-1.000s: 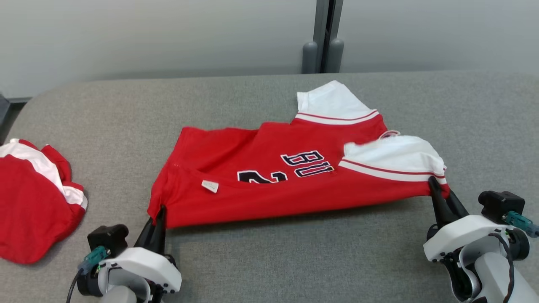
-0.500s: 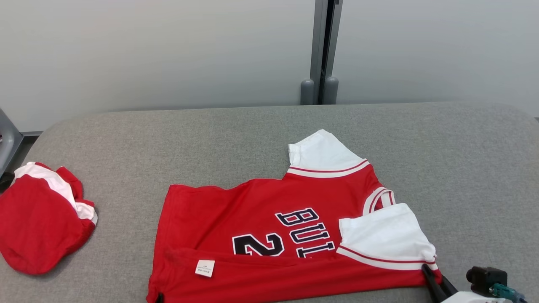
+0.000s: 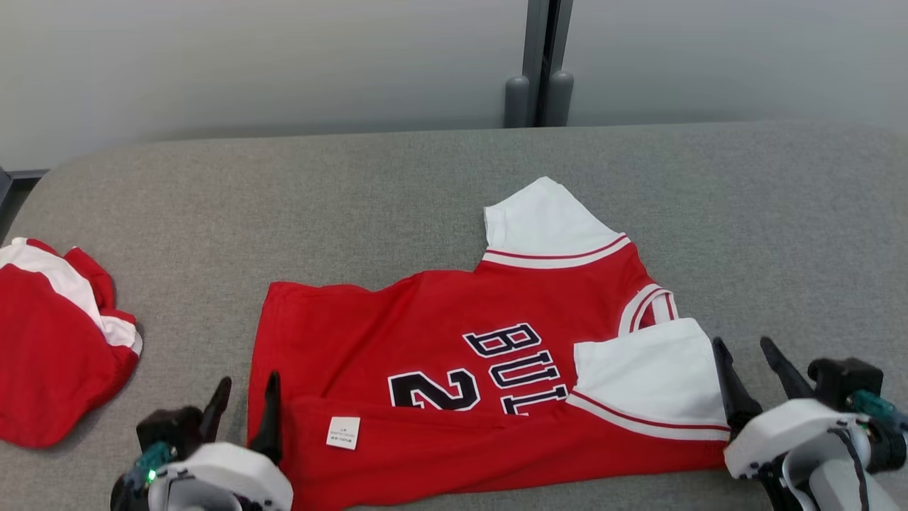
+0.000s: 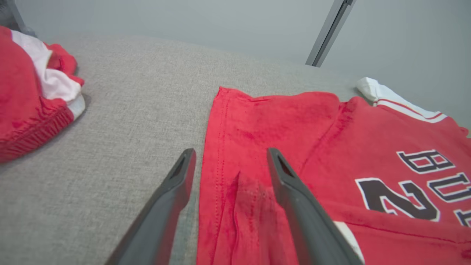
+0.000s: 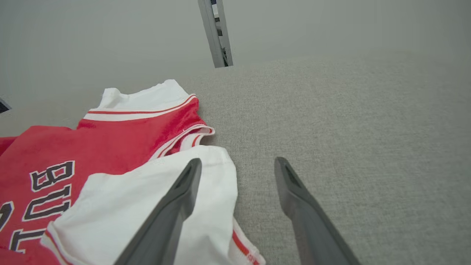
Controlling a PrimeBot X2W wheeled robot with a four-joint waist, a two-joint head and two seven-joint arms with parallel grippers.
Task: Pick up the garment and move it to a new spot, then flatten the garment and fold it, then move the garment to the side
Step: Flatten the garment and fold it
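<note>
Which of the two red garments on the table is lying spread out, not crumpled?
The jersey with dark lettering, in the middle; the other red garment sits bunched in a heap at the left.

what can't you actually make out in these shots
Jersey lettering, head view: its lower end is covered by the white sleeve and the folded-up hem.
Label text, head view: too small to read.
Second red garment, head view: cut off by the left edge.
</note>
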